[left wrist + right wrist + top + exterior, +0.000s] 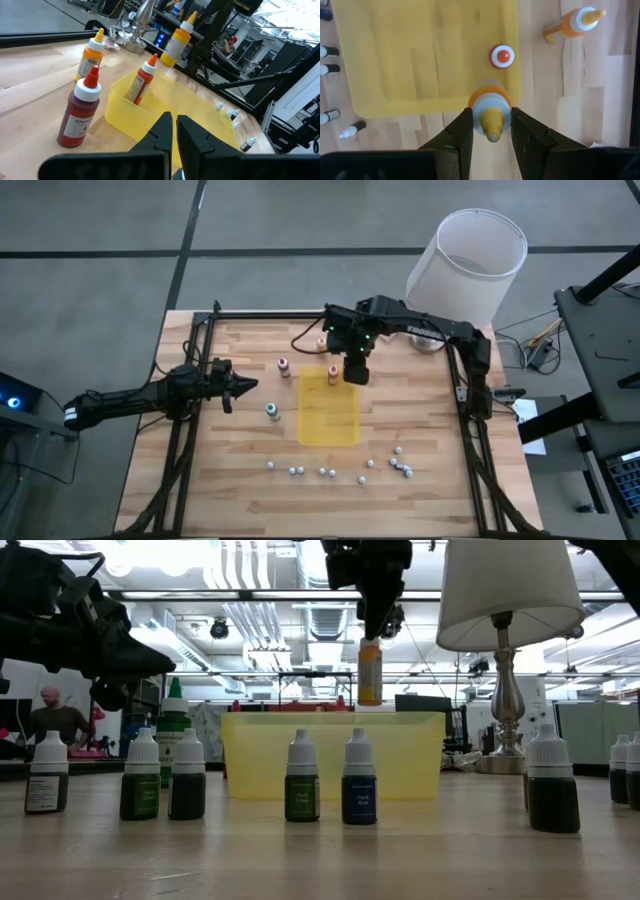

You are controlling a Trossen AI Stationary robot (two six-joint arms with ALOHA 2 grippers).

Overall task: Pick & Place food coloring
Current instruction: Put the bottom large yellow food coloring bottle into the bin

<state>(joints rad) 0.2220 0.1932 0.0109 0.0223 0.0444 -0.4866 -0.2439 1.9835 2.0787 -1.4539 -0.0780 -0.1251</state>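
On the left, the left gripper [243,387] is held low over the wooden table [230,480], its fingers [161,131] pressed together on nothing. Just beyond it a dark red bottle [78,111] is seen standing upright on the wood, beside the yellow tray [200,112]. An orange bottle [90,55] is stood farther back, apart from the tray, and a red-capped bottle [140,82] is set inside the tray at the middle of its far end, upright.

Over toward the middle, the yellow bottle [490,111] is clamped between the fingers [459,134] of the right gripper [355,373]. It is held in the air above the tray's rim, clear of the tray. Its long axis is kept vertical, with the nozzle pointing up into the gripper.

Small white-capped dropper bottles [302,778] are lined along the table's near edge. A lamp [508,610] is stood on the right, and a workshop with a seated person [57,720] is seen behind.
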